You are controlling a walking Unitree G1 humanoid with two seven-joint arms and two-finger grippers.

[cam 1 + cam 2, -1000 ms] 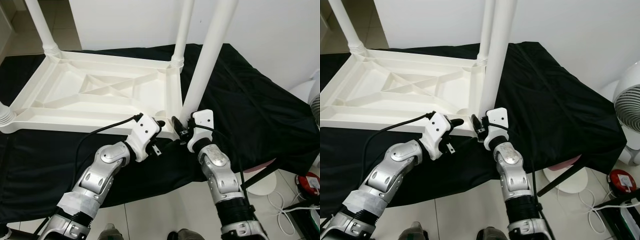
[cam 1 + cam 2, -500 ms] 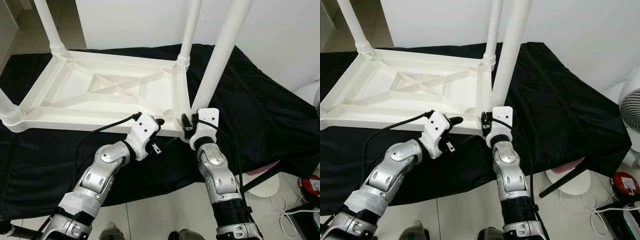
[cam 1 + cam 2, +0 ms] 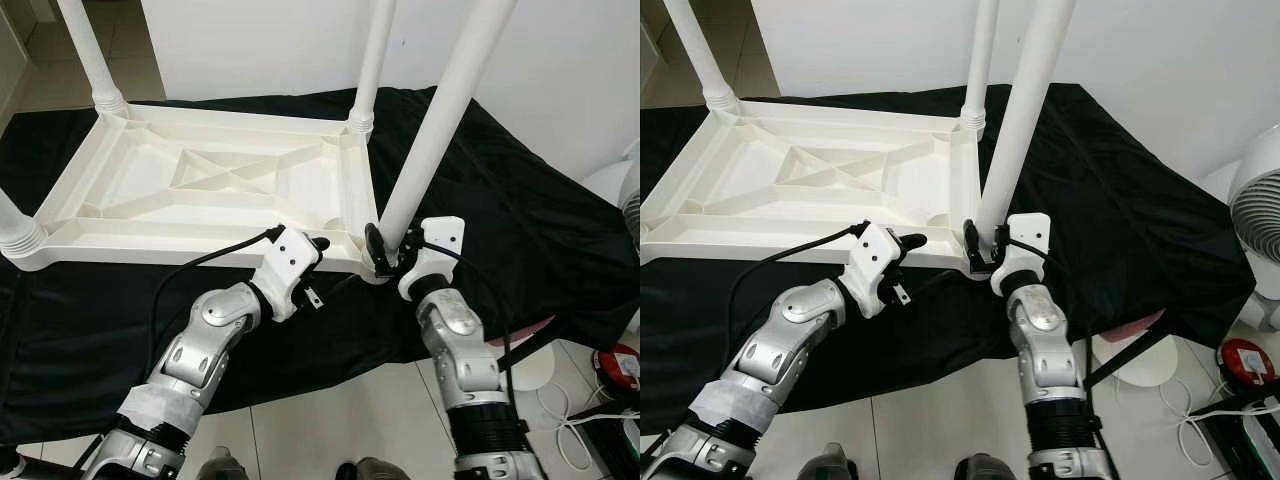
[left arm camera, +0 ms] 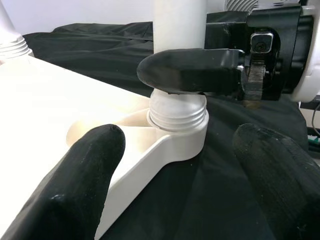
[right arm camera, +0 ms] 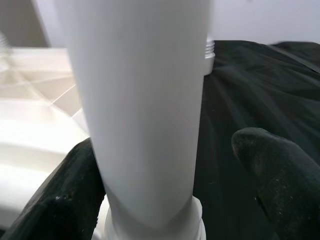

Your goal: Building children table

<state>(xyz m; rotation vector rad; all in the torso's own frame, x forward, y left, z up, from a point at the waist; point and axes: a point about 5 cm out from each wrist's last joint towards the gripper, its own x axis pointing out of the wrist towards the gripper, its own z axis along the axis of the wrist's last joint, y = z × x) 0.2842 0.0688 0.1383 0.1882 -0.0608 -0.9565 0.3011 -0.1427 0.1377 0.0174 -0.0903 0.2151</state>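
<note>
White plastic children's tabletop (image 3: 200, 190) lies upside down on black-draped bench (image 3: 520, 220). Right hand (image 3: 385, 255) stands open around long white plastic leg (image 3: 435, 130) just above its threaded corner socket; one finger presses the leg, the other shows a gap. Left hand (image 3: 318, 245) open, empty, beside that corner.

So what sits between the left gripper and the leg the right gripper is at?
In the left wrist view, the tabletop's corner socket, with black cloth beneath, lies between the open left gripper and the white leg.
</note>
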